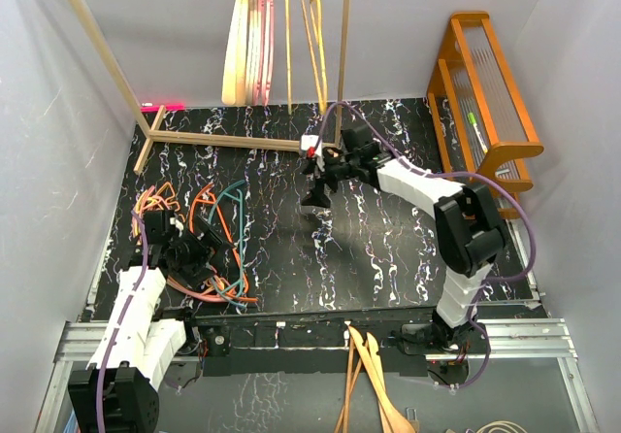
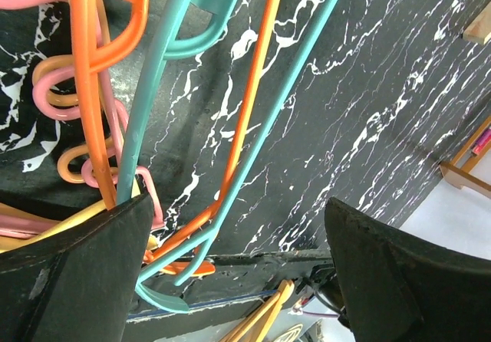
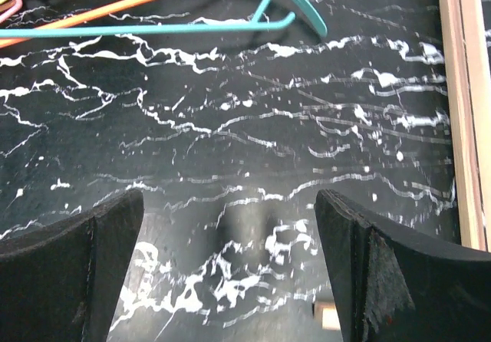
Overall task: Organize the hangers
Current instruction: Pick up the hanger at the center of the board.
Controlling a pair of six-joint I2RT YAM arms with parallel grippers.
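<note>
A tangle of hangers (image 1: 215, 237) in orange, teal, pink and tan lies at the left of the black marbled table. My left gripper (image 1: 197, 260) hovers over its near side, jaws open. In the left wrist view an orange hanger (image 2: 247, 123) and a teal hanger (image 2: 268, 123) run between the fingers, close to the left finger (image 2: 73, 273), with neither finger closed on them. More hangers (image 1: 254, 35) hang on the rack rail at the back. My right gripper (image 1: 313, 198) is open and empty over bare table (image 3: 230, 127); a teal hanger (image 3: 192, 28) lies beyond it.
The wooden rack's base bar (image 1: 233, 140) crosses the back of the table, and its edge (image 3: 460, 104) shows to the right of my right gripper. An orange wooden shelf (image 1: 485, 103) stands at the right. Light wooden hangers (image 1: 369, 375) lie below the table's near edge.
</note>
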